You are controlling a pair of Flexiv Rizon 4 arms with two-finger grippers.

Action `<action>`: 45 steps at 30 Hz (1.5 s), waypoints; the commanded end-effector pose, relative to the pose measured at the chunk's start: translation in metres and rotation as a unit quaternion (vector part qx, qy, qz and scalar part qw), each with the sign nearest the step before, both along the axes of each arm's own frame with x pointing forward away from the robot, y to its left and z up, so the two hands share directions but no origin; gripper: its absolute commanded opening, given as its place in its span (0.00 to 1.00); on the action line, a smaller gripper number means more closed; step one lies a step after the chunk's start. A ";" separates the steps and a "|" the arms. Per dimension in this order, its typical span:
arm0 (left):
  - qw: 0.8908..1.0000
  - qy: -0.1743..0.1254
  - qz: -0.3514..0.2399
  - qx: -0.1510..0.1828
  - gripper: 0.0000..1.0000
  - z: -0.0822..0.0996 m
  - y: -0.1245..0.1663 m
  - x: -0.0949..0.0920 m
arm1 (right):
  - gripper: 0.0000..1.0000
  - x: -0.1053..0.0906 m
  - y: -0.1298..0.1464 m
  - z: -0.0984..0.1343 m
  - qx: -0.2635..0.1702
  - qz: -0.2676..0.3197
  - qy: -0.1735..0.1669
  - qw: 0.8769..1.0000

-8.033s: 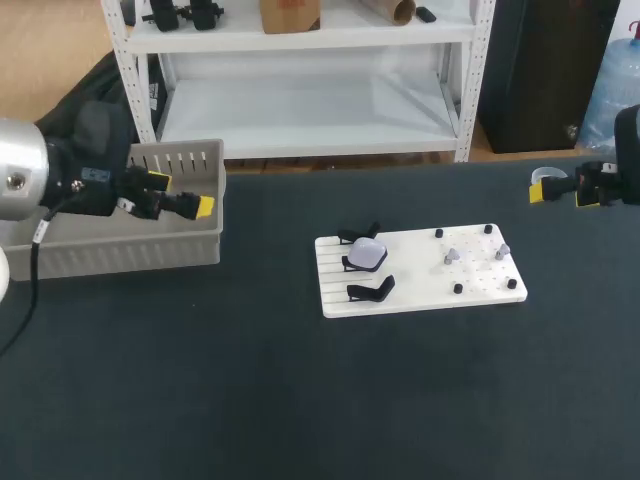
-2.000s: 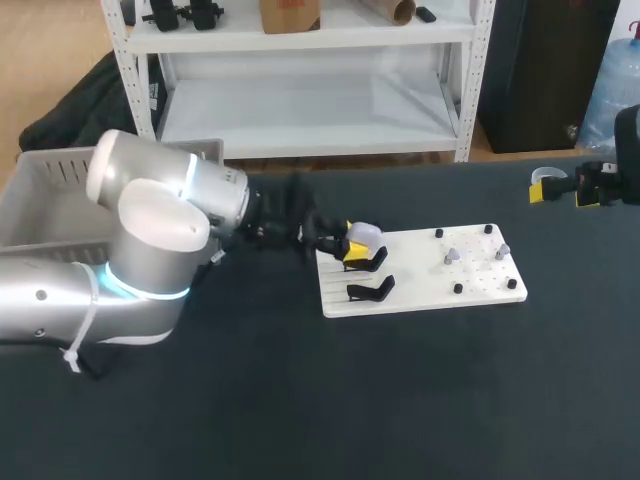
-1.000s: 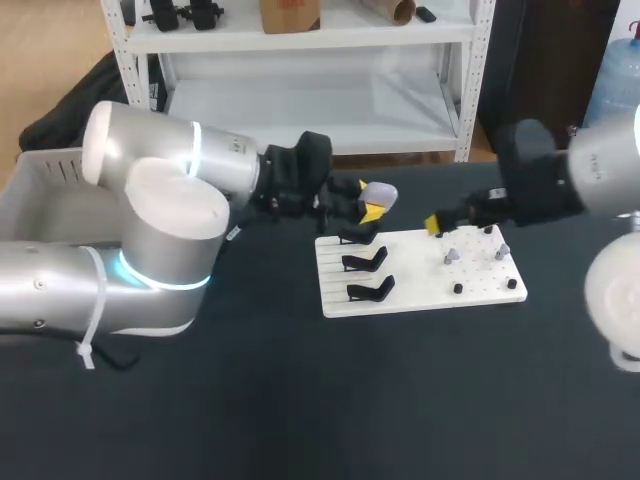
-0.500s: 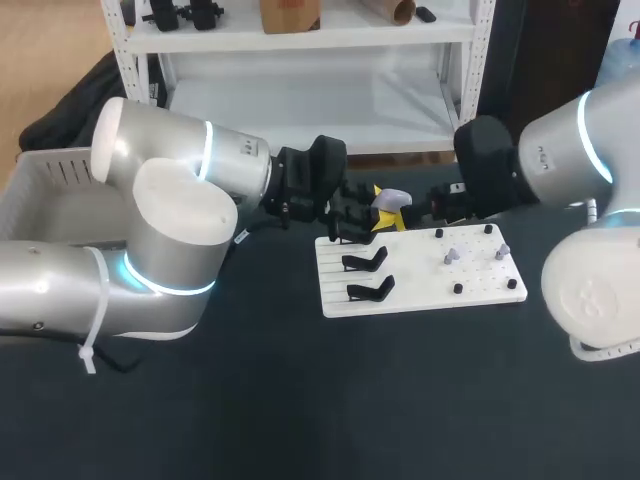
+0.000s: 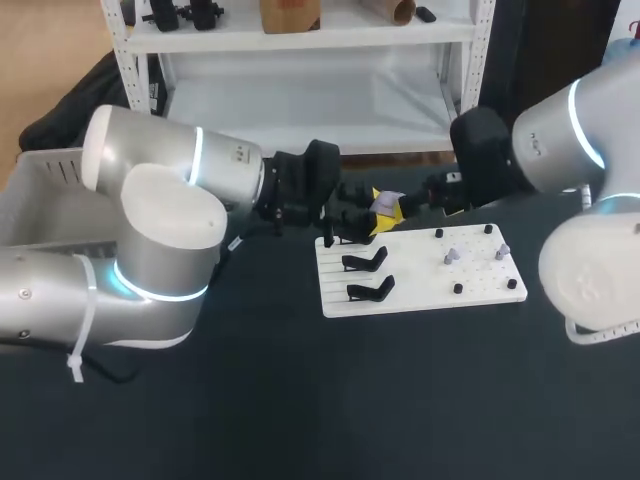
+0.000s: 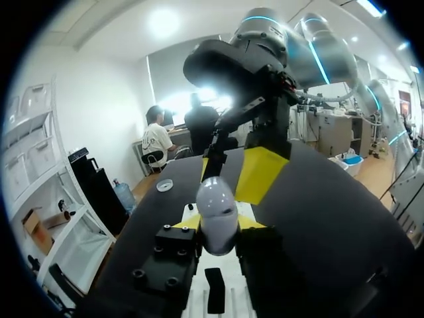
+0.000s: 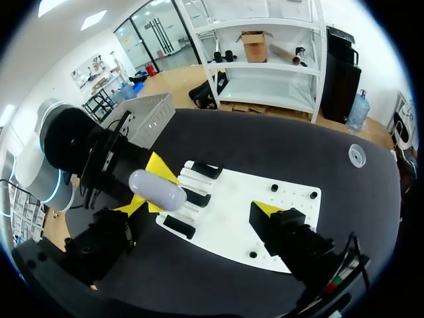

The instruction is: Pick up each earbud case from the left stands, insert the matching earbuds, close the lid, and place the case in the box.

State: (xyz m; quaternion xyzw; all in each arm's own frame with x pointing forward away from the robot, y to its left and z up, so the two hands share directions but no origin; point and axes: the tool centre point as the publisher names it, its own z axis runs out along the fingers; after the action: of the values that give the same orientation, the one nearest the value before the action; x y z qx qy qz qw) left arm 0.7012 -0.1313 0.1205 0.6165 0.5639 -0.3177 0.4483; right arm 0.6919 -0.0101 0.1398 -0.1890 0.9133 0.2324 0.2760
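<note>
**Case off its stand, earbuds not yet in**

We judge the task to be at its early middle. Our left gripper (image 6: 218, 224) pinches the pale lilac, pebble-shaped earbud case (image 5: 385, 202) from two sides and holds it in the air over the far left edge of the flat white plastic board (image 5: 480, 290). The case's lid looks closed.

Our right gripper (image 7: 200, 211) stands spread wide in front of the case. One of its fingers is close by the case and the other is well apart, so it grips nothing.

The three black angled stands (image 5: 370, 290) on the board's left side are bare. The small grey earbuds (image 5: 451, 256) sit among the pegs on its right side.

Opening the lid, seating the earbuds, closing it and carrying the case to the grey slotted plastic box (image 5: 45, 190) are all left to do. We cannot see inside the box.

We can read no writing or label on the case, board or box.
</note>
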 end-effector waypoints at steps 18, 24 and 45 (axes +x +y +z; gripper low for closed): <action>0.989 0.050 0.019 -0.135 0.00 -0.005 0.038 -0.002 | 1.00 -0.008 -0.067 0.022 -0.112 -0.054 -0.061 0.990; 0.986 0.058 0.014 -0.158 0.00 0.011 0.047 -0.002 | 1.00 -0.017 -0.091 0.016 -0.147 -0.070 -0.055 0.985; 0.986 0.072 0.010 -0.152 0.00 0.033 0.048 -0.002 | 1.00 -0.031 -0.113 -0.005 -0.189 -0.088 -0.051 0.977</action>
State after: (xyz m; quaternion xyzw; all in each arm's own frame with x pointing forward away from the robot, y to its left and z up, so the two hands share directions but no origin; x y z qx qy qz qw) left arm 0.6992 -0.0838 0.1547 0.5122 0.5467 -0.4386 0.4964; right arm 0.6656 -0.1245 0.1355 -0.1953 0.9346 0.1023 0.2791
